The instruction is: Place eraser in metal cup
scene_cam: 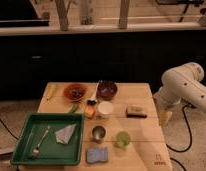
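Note:
The eraser point(136, 111), a small block with a tan top and black base, lies on the wooden table point(146, 131) right of the middle. The metal cup point(98, 133), small and shiny with a dark inside, stands upright near the table's centre front, to the left of and nearer than the eraser. My white arm point(183, 85) hangs over the table's right edge. The gripper point(165, 118) points down beside that edge, to the right of the eraser and apart from it. It holds nothing that I can see.
A white cup point(105, 108) and a small orange block point(89, 111) stand behind the metal cup. A translucent green cup point(122, 139) stands to its right and a blue-grey sponge point(98, 155) in front. A green tray point(26, 148) holds a spoon point(41, 141). Two bowls point(75, 92) point(106, 90) sit at the back.

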`<state>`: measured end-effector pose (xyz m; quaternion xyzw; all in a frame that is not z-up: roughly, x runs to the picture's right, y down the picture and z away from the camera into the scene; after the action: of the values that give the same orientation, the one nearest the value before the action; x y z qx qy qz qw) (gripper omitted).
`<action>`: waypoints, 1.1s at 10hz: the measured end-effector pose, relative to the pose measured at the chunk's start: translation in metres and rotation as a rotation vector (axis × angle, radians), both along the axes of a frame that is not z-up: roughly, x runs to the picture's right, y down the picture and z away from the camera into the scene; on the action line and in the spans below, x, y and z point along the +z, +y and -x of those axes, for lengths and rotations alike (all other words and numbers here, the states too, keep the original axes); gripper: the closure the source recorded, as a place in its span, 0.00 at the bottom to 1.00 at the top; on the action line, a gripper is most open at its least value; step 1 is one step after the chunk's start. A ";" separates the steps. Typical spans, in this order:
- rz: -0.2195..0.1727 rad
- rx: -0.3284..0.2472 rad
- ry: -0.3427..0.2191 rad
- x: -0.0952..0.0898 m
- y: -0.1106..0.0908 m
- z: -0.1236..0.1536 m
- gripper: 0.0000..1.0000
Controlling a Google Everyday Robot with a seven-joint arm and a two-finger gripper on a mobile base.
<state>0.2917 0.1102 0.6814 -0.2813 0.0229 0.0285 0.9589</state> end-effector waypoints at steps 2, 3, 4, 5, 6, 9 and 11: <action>0.000 0.000 0.000 0.000 0.000 0.000 0.20; 0.000 0.000 0.000 0.000 0.000 0.000 0.20; 0.000 0.000 0.000 0.000 0.000 0.000 0.20; -0.001 -0.002 -0.001 0.001 0.000 0.000 0.20; -0.003 -0.014 -0.007 0.007 0.002 -0.001 0.20; -0.006 -0.047 -0.030 0.031 0.012 0.002 0.20; -0.006 -0.063 -0.048 0.037 0.014 0.003 0.20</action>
<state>0.2890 0.1240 0.7188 -0.2783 0.0088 -0.0085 0.9604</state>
